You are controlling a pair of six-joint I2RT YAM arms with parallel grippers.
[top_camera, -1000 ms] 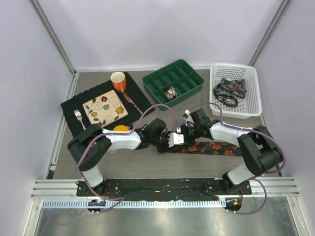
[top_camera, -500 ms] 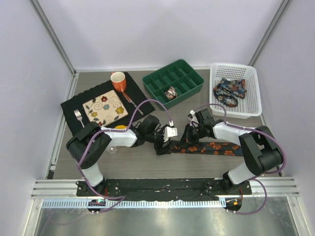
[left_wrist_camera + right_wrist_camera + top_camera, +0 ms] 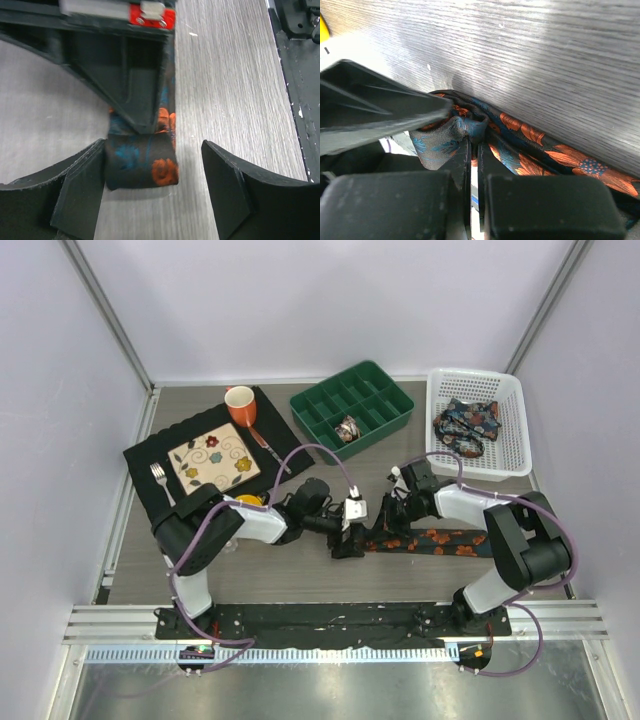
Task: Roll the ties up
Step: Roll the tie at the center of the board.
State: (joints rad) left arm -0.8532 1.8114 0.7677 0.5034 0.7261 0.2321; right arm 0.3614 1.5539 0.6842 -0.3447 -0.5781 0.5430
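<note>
1. The floral tie (image 3: 430,538) is being laid out flat along the near edge of the worktop (image 3: 300,580), right of the middle, so that it can be wound up from one end.
2. Its rolled end (image 3: 142,167), the tip pointing to the left edge, is being formed into a short, tight coil resting on the wood.
3. The left gripper (image 3: 155,185) is being held spread wide around that coil. One of its fingers (image 3: 82,192) is touching the coil's side and the other is standing apart. This is judged to be a cage for squaring and steering the coil, not a grip.
4. The right gripper (image 3: 473,150) is being held pinched shut on a pucker of the tie's fabric just behind the coil, probably to anchor the turns against springing open.
5. A coiled tie (image 3: 348,428) is being stored in one near compartment of the green divider tray (image 3: 374,368) at the far edge. That tray is likely where this one is meant to go.
6. Bundled ties (image 3: 467,424) are being held in the white basket (image 3: 470,374) at the far right corner, apparently not yet rolled.
7. The rolling is judged to be at an early stage, as most of the strip is lying unrolled.
</note>
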